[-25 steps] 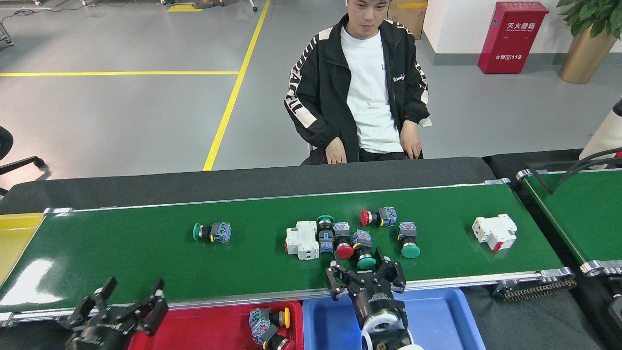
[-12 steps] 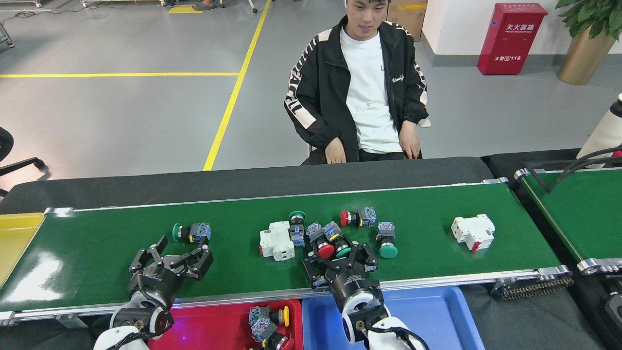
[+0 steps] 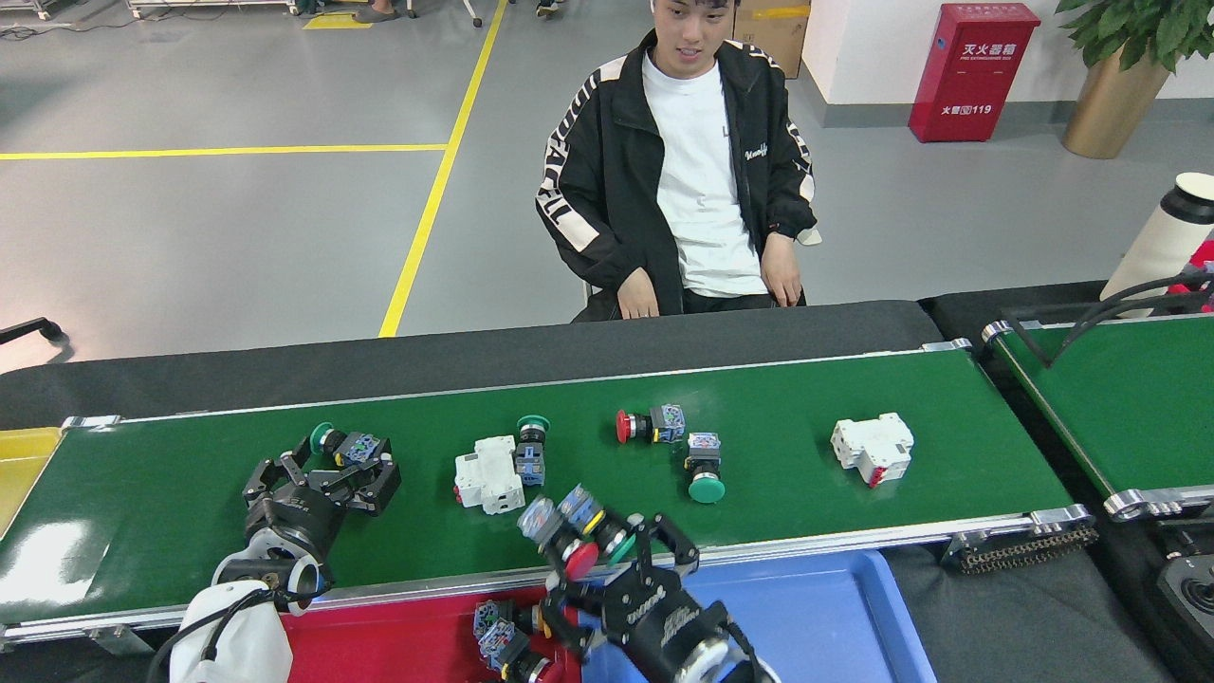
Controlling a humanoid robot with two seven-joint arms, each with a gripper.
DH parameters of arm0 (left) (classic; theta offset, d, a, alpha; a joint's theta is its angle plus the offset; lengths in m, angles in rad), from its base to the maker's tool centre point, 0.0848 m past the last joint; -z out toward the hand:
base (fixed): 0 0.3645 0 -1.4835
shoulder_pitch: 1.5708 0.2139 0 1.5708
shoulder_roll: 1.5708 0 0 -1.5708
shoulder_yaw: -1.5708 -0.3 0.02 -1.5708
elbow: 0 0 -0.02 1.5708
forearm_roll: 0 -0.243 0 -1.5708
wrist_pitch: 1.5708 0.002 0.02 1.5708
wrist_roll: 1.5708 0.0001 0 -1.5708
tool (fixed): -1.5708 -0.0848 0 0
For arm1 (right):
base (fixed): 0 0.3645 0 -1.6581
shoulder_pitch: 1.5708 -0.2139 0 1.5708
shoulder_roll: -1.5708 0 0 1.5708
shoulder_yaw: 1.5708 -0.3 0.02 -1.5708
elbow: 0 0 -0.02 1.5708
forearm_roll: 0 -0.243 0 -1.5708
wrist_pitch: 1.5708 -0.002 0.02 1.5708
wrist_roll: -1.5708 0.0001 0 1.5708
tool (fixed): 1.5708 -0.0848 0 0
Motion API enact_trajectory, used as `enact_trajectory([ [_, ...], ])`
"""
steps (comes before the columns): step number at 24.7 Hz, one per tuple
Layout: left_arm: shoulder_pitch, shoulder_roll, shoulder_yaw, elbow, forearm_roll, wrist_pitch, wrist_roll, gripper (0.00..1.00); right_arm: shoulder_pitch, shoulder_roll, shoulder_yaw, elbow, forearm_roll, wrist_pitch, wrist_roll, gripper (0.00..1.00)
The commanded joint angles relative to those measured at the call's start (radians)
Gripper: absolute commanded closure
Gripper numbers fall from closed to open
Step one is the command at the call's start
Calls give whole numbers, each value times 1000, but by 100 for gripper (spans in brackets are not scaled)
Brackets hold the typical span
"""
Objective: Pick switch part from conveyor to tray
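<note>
The conveyor (image 3: 854,398), a glossy dark-green belt with silver side rails, runs across a desk (image 3: 474,356) draped in black cloth. On the belt lie a white breaker block (image 3: 488,474) with a green-capped switch (image 3: 531,446) touching its 3 o'clock side, a red-capped switch (image 3: 645,424), a green-capped one (image 3: 704,467) just beside it at 5 o'clock, and a second white block (image 3: 873,448) well apart toward 3 o'clock.

The right gripper (image 3: 607,560) has its jaws clenched on two switch parts (image 3: 569,531), a red cap and a green cap side by side, at the belt's near rail. The left gripper (image 3: 327,474) has its jaws spread around another green-capped switch (image 3: 346,444).

Below the rail sit a red tray (image 3: 398,636) holding switches (image 3: 507,640) and a blue tray (image 3: 835,617). Beyond the desk a person (image 3: 683,171) sits on a grey floor with yellow lines (image 3: 427,209); a red cabinet (image 3: 958,71) stands at 1 o'clock.
</note>
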Motion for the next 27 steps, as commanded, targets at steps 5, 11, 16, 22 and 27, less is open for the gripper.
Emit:
enact_trajectory([
  [5,-21,40,-29,2,-1,-20,27,86,-48,51,11,-18,3,-146,14,0],
  [11,103,68,-7,-148,85,-89,24,91,-54,17,-52,-80,5,-129,21,0],
  [16,416,120,127,-481,190,-238,18,91,-48,9,-274,-132,6,94,17,0],
  [22,790,120,251,-806,235,-560,26,87,49,-14,-365,-138,8,445,4,0],
  [27,849,126,244,-834,227,-571,26,3,254,-21,-365,-253,9,451,-40,0],
])
